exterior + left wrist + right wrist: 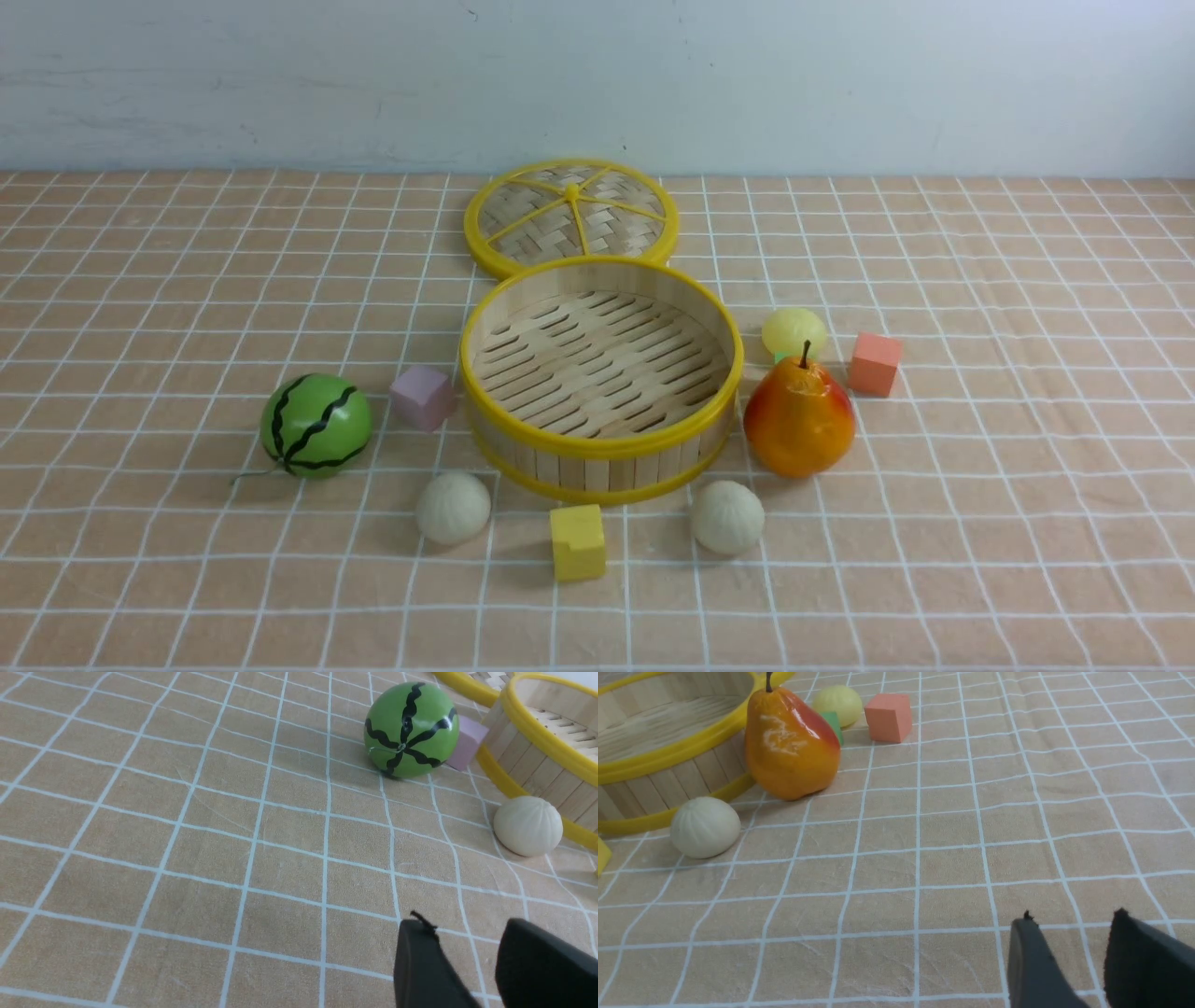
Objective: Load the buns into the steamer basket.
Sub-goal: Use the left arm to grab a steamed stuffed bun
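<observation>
In my front view a woven lid (571, 219) with a yellow rim lies flat at upper middle. A green striped watermelon ball (316, 426) sits left of centre, with a pale purple cube (422, 396) just to its right. There's a yellow block (577, 542) at lower middle. Right of centre an orange-red pear (799, 418) stands upright, a salmon cube (875, 364) is near it, and a small green block (832, 724) peeks out from behind it. Everything sits on a tan checked cloth (140, 280).

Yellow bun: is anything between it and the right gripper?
Partly. The pear stands just in front of the yellow bun, with a salmon cube beside it; from the right gripper it shows through the gap between them.
</observation>
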{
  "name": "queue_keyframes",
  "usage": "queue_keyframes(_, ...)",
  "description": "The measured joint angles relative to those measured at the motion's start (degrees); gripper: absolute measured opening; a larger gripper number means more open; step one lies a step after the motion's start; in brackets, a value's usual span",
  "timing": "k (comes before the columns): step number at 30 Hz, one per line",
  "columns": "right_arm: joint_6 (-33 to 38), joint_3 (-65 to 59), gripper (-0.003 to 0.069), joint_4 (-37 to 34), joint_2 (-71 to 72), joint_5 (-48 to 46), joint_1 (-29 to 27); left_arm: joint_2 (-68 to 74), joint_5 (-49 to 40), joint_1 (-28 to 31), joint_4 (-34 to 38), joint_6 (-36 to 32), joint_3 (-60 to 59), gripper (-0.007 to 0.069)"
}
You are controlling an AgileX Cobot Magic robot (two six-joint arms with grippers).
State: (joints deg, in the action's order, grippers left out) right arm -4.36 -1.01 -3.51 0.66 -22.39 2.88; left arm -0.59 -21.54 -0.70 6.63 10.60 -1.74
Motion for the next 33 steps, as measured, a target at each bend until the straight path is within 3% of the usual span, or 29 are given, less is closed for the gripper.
queue_keyframes(6,0.00,0.00,0.0239,0.00,0.00,0.00,0.00,0.00,2.88,0.00,2.66,2.03,0.00,0.0237)
queue_keyframes(13,0.00,0.00,0.0239,0.00,0.00,0.00,0.00,0.00,14.27,0.00,25.68,14.58,0.00,0.0237)
queue_keyframes(19,0.00,0.00,0.0239,0.00,0.00,0.00,0.00,0.00,18.22,-0.46,31.19,16.24,1.21,0.0235)
queue_keyframes(24,0.00,0.00,0.0239,0.00,0.00,0.00,0.00,1.03,3.28,-3.45,29.18,9.54,14.28,0.0202)
queue_keyframes(31,0.00,0.00,0.0239,0.00,0.00,0.00,0.00,30.49,-31.36,-4.46,13.98,5.66,38.06,0.0093)
queue_keyframes(33,0.00,0.00,0.0239,0.00,0.00,0.00,0.00,37.94,-35.23,-4.46,10.81,5.26,41.71,0.0067)
